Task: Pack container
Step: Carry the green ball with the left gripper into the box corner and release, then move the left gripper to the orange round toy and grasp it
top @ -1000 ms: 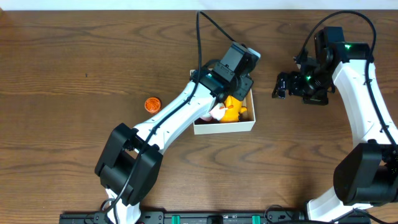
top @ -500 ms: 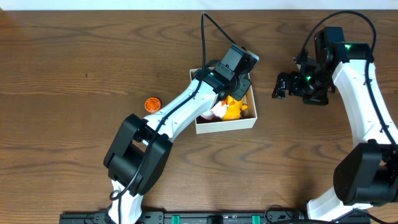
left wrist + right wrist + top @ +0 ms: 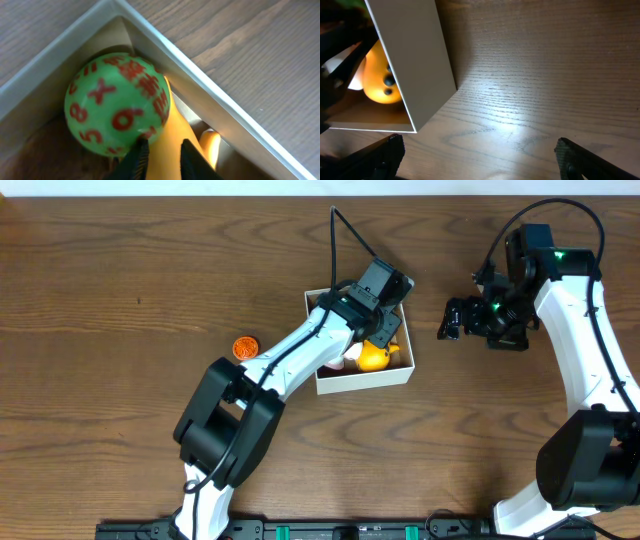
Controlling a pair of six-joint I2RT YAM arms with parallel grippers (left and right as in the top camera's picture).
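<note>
Wooden table (image 3: 120,380), container (image 3: 365,379) mostly hidden under left gripper (image 3: 164,146) clasping half-seen yellow toy (image 3: 372,358)

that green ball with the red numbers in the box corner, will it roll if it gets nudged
It would probably roll freely, since the green ball looks round and smooth. For now it seems pinned, wedged in the container corner with the yellow toy against it. Its glossy surface might be slippery to grasp.

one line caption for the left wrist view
Green numbered ball tucked in the box corner beside a yellow toy.
</note>
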